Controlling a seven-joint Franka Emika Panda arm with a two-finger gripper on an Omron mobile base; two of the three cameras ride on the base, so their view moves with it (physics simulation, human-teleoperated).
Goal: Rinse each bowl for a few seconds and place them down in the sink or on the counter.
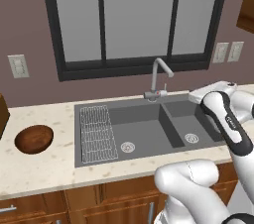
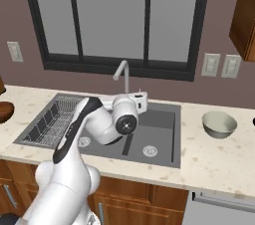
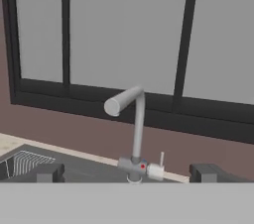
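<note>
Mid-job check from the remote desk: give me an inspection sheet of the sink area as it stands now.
Surface: beige counter around the dark double sink; wire rack in the left basin.
Job's things: brown bowl upright on the counter left of the sink; grey-green bowl upright on the counter to its right. Neither is in the sink.
Clutter: nothing seen.
Grippers: gripper open, empty, facing the faucet.
Cables: nothing seen.
Surroundings: dark-framed window, wall outlets, wooden cabinets below.

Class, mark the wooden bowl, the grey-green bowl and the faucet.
wooden bowl [image 1: 33, 139], left base view, inner hollow.
grey-green bowl [image 2: 219, 124], right base view, outer wall.
faucet [image 3: 138, 124], hand view, upright pipe.
</note>
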